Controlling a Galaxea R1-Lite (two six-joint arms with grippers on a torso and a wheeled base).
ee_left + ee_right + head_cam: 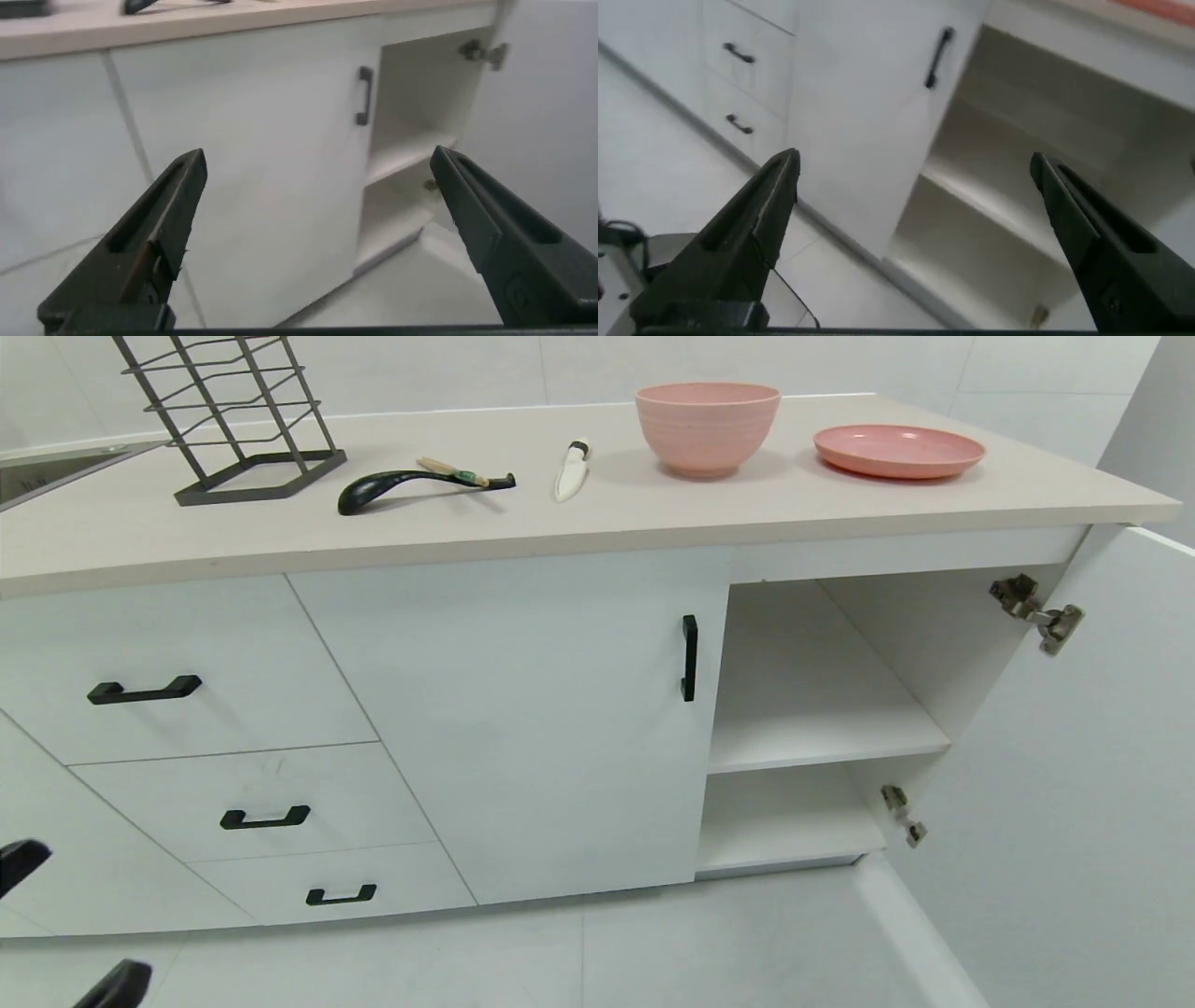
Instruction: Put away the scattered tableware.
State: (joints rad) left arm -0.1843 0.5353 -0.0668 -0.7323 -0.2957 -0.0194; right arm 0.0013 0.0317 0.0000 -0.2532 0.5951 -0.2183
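Note:
On the beige countertop point(653, 509) stand a pink bowl point(707, 427) and, to its right, a flat pink plate point(898, 450). Left of the bowl lie a small white knife with a dark collar point(570, 471), a black ladle point(411, 485) and a short wooden-handled utensil point(453, 471) resting across the ladle's handle. My left gripper point(316, 159) is open and empty, low in front of the closed cabinet door; its fingertips point(117, 985) show at the head view's lower left. My right gripper point(913, 161) is open and empty, facing the open cabinet point(999, 196).
A dark wire rack point(238, 415) stands at the counter's back left beside a sink point(56, 467). The right cabinet compartment point(822, 737) is open with two bare shelves, its door point(1074, 756) swung out to the right. Three drawers point(261, 817) sit at the left.

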